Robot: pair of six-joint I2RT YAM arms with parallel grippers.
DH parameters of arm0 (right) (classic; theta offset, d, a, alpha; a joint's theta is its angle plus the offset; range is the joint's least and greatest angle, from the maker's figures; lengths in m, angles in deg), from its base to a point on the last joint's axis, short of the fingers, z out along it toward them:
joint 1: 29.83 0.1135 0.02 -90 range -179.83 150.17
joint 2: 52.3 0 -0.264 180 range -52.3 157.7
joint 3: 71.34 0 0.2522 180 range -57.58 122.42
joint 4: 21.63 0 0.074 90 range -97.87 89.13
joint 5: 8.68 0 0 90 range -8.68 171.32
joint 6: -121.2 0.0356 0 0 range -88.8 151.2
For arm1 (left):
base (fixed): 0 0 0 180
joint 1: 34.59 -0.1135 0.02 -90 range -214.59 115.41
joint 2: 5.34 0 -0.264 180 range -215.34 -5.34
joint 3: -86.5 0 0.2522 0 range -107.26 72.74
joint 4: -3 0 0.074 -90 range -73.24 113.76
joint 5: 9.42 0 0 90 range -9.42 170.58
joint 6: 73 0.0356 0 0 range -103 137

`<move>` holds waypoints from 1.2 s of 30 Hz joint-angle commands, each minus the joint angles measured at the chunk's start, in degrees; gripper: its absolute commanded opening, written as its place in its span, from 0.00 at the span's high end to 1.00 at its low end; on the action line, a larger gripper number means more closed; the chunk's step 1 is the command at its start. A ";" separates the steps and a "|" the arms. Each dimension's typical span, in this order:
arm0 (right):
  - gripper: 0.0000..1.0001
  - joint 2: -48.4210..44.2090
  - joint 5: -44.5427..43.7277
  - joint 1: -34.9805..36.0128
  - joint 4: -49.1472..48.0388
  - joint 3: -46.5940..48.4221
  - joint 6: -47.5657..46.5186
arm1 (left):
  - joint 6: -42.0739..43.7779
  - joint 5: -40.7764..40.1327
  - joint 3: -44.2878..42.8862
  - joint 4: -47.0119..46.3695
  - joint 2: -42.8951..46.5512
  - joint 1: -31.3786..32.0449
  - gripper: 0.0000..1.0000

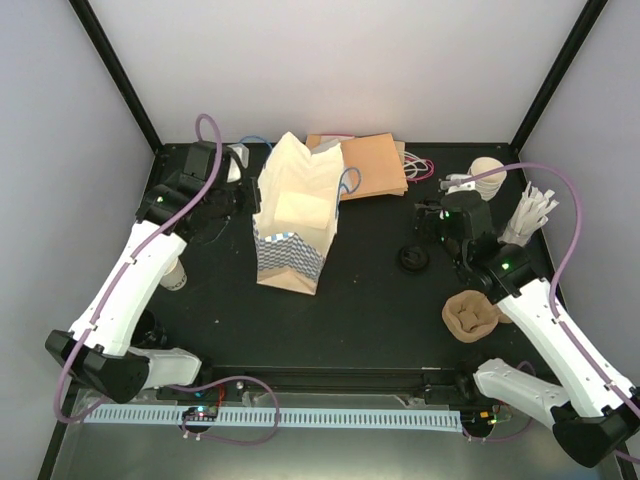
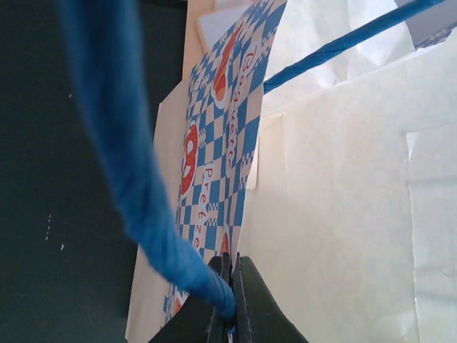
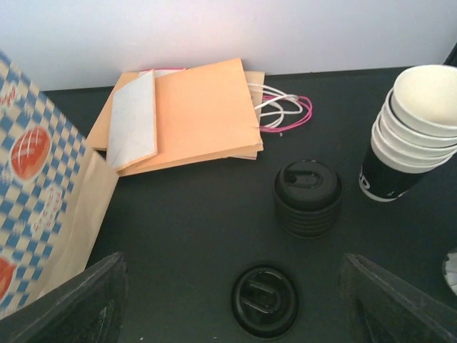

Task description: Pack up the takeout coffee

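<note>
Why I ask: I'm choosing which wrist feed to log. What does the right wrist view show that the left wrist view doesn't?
Only the right wrist view: a stack of black lids, a single black lid lying flat on the table, nested cream cups, and flat orange-brown bags at the back.
Only the left wrist view: the left end effector shut on the paper bag's rim, beside a blue rope handle.
Both: the blue-checked paper bag and the black table.

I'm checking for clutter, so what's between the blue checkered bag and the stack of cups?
A stack of black lids stands between them, with one loose black lid lying flat nearer the camera. The right wrist view shows this.
</note>
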 commanded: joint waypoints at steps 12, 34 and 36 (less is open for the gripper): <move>0.17 0.21 3.37 -0.35 -1.89 -1.97 0.11 | -6.11 5.08 -4.06 -9.41 -8.54 -7.76 0.98; 0.16 -0.31 4.72 -0.35 -2.06 -2.38 -0.56 | -2.80 9.29 -2.40 -9.37 -0.77 -11.71 0.01; 0.16 -0.43 4.90 -0.35 -2.05 -2.53 -0.47 | -2.16 9.12 -2.35 -8.23 1.80 -11.79 0.01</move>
